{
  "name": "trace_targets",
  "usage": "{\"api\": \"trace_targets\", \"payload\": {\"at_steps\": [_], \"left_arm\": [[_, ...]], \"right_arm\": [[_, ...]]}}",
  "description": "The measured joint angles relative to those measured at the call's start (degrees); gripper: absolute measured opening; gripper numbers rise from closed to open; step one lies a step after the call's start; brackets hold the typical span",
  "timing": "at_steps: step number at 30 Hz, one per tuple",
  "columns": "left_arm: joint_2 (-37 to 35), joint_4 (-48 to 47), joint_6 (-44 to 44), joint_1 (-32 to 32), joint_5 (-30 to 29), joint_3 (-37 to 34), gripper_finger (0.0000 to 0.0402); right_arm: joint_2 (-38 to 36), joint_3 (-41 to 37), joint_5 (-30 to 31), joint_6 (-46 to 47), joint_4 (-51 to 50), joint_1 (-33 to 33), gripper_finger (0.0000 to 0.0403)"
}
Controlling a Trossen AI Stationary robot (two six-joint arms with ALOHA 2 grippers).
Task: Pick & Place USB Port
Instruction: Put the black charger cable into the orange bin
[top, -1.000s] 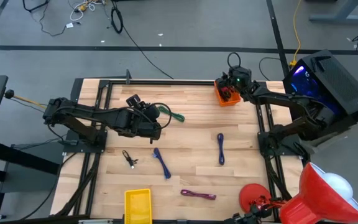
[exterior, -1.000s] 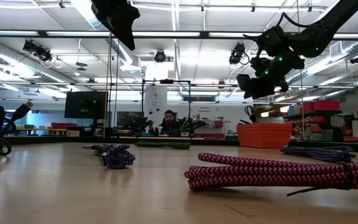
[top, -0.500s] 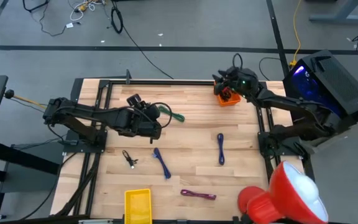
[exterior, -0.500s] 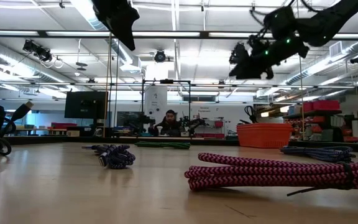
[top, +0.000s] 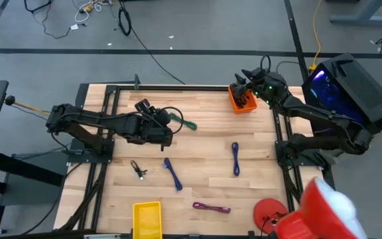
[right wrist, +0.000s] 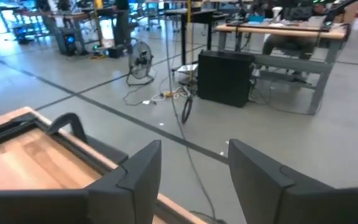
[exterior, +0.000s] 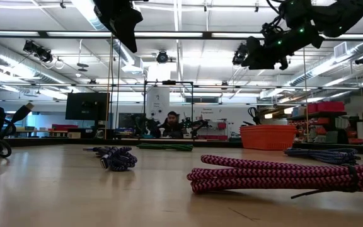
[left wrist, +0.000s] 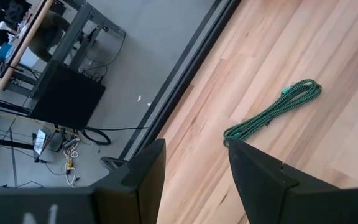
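Note:
Several coiled cables lie on the wooden table: a green one (top: pixel 183 122), a black one (top: pixel 138 169), two blue ones (top: pixel 172 174) (top: pixel 235 159) and a pink-purple one (top: pixel 211 208). My left gripper (top: pixel 167 133) hangs open high above the table, just short of the green cable (left wrist: pixel 272 112). My right gripper (top: pixel 239 81) is open and held high over the far edge, above the orange bin (top: pixel 243 101); its fingers (right wrist: pixel 135 171) point out at the room floor. Something dark lies in the bin.
A yellow bin (top: pixel 147 219) stands at the near edge. A black frame rail (top: pixel 178 87) runs along the far edge. A red and white thing (top: pixel 317 216) shows at the near right corner. In the low view, the pink-purple cable (exterior: pixel 282 176) lies closest.
My right gripper has risen from just over the orange bin and tipped up from slanting downward to nearly level, drifting toward the far edge. The red and white thing at the near right corner has shifted.

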Motion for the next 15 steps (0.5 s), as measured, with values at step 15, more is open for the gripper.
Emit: {"api": "trace_targets", "payload": {"at_steps": [15], "left_arm": [[0.0, -0.9, 1.1, 0.0, 0.0, 0.0, 0.0181]], "right_arm": [[-6.8, 0.0, -22.6, -0.1, -2.6, 8.7, 0.0188]]}}
